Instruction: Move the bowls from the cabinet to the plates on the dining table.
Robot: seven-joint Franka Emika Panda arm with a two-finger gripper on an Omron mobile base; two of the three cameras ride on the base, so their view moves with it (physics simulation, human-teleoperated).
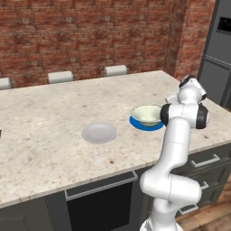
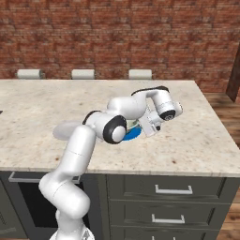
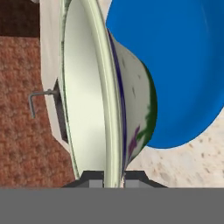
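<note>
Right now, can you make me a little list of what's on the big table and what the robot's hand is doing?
table: dining table, beige speckled stone top
cream bowl: cream-white bowl sitting on the blue plate
grey plate: pale grey plate, left of the blue one in the left base view, nothing on it
robot hand: gripper shut on the cream bowl's rim
stools: three pale stool tops along the far edge
wall: red brick wall behind
</note>
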